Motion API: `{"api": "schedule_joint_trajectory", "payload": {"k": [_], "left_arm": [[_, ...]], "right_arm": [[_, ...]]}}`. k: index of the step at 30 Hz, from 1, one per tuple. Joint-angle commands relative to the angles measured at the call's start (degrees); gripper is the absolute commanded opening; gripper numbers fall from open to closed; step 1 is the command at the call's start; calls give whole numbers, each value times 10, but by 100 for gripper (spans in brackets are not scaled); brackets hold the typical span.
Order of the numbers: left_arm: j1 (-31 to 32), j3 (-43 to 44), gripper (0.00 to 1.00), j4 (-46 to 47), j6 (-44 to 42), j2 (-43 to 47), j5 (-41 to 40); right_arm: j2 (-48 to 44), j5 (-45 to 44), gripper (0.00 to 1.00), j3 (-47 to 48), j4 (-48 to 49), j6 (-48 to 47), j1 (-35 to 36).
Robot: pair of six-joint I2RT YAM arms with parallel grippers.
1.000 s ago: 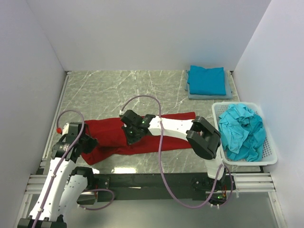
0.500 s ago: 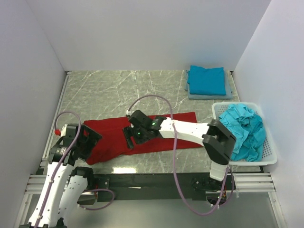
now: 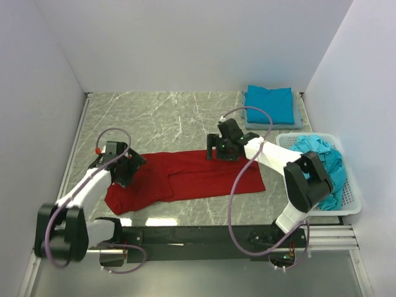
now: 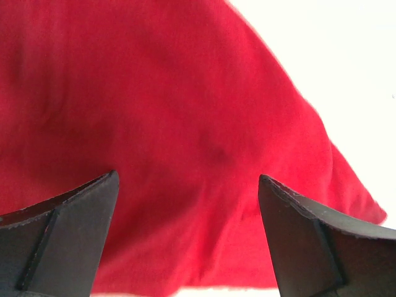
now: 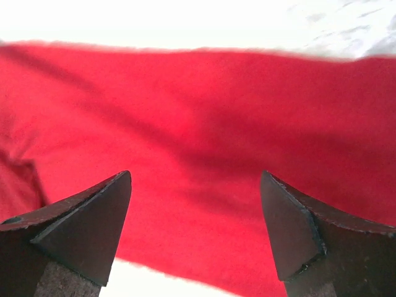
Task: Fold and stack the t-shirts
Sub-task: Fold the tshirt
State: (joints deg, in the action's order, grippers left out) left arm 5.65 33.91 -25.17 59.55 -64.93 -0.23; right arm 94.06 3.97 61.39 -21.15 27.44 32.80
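The red t-shirt (image 3: 198, 176) is laid across the marble table (image 3: 154, 117) as a long band, apparently doubled lengthwise. The left gripper (image 4: 185, 179) is held wide open over its left end, the right gripper (image 5: 195, 176) likewise over its far edge, right of the middle. Nothing is gripped by either, which is judged to suit a fresh pinch for a crosswise fold. Folded teal t-shirts (image 3: 269, 104) are stacked far right; crumpled ones (image 3: 318, 164) are kept in the white basket (image 3: 322, 212).
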Motion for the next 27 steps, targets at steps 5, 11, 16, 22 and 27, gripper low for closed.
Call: {"api": "schedule_joint_trajectory", "payload": {"k": [5, 11, 16, 22, 27], "left_arm": [[-28, 30, 99, 181, -44, -178, 20], [-32, 157, 99, 240, -58, -377, 58], [-21, 417, 99, 283, -52, -570, 156], [77, 956, 99, 87, -169, -862, 174], [86, 1002, 99, 291, -58, -949, 275]], "right_arm": [[68, 32, 92, -15, 55, -28, -65], [27, 64, 93, -81, 66, -13, -63], [-77, 93, 93, -194, 50, -4, 1], [-148, 149, 94, -242, 65, 39, 177], [-135, 119, 94, -226, 74, 23, 263]]}}
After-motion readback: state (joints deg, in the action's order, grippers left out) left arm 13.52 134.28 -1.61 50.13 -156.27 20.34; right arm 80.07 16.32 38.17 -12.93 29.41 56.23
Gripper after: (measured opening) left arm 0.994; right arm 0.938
